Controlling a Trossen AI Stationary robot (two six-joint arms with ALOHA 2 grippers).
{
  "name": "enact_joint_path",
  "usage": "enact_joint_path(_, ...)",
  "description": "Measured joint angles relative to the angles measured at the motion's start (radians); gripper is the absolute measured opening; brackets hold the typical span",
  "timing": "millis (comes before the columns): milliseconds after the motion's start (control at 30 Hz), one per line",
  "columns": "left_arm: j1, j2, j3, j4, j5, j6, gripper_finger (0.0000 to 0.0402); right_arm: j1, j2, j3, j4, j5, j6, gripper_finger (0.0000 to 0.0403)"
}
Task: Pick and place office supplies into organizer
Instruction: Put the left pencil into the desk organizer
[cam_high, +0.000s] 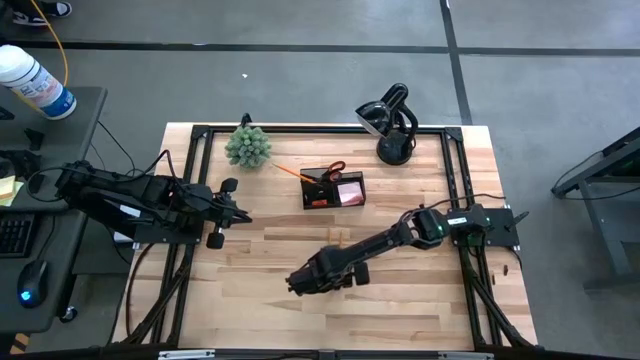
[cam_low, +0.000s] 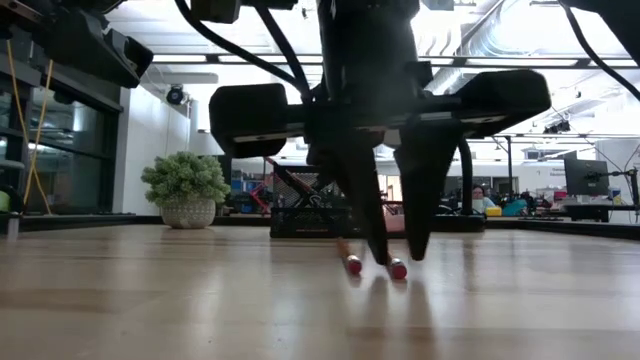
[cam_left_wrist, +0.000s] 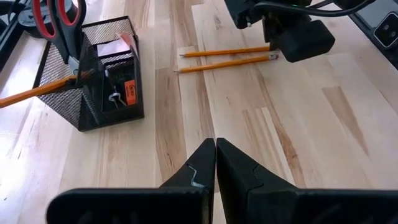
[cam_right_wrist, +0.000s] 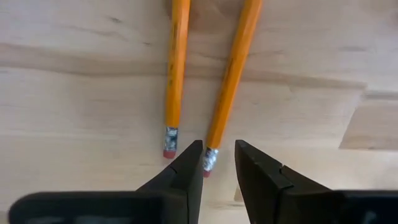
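Observation:
Two yellow-orange pencils lie side by side on the wooden table (cam_left_wrist: 292, 137), one (cam_right_wrist: 176, 62) beside the other (cam_right_wrist: 233, 68), their eraser ends toward the near edge. My right gripper (cam_right_wrist: 219, 149) points down, open, with a finger on either side of the second pencil's eraser end (cam_low: 397, 268); the first pencil's eraser (cam_low: 352, 265) lies just outside them. The black mesh organizer (cam_left_wrist: 93, 93) stands farther back, holding red-handled scissors (cam_left_wrist: 59, 18), a pencil (cam_left_wrist: 37, 93) and a pink pad (cam_left_wrist: 118, 45). My left gripper (cam_left_wrist: 215, 143) waits shut above the table's left side.
A small green spiky plant (cam_high: 248, 146) stands at the far left and a black desk lamp (cam_high: 392, 125) at the far right, behind the organizer (cam_high: 333, 190). Bare wood lies in front of the pencils and to the right.

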Motion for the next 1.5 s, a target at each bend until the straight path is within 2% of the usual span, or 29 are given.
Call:
enact_joint_path(167, 0.000, 0.000, 0.000, 0.000, 0.000, 0.000, 0.0005, -0.005, 0.001, 0.000, 0.032, 0.005, -0.003, 0.0083)
enact_joint_path(333, 0.000, 0.000, 0.000, 0.000, 0.000, 0.000, 0.0005, -0.005, 0.018, 0.002, 0.070, -0.036, 0.006, 0.0083)
enact_joint_path(733, 0.000, 0.000, 0.000, 0.000, 0.000, -0.001, 0.0005, 0.002, 0.020, 0.002, 0.071, -0.040, 0.014, 0.0081)
enact_joint_path(867, 0.000, 0.000, 0.000, 0.000, 0.000, -0.001, 0.0005, 0.002, 0.021, 0.002, 0.069, -0.051, 0.016, 0.0067)
enact_joint_path(1133, 0.000, 0.000, 0.000, 0.000, 0.000, -0.002, 0.0005, 0.009, 0.021, 0.001, 0.062, -0.062, 0.012, 0.0011)
enact_joint_path(1500, 0.000, 0.000, 0.000, 0.000, 0.000, -0.001, 0.0005, 0.014, 0.027, 0.026, 0.006, -0.028, 0.003, 0.0017)
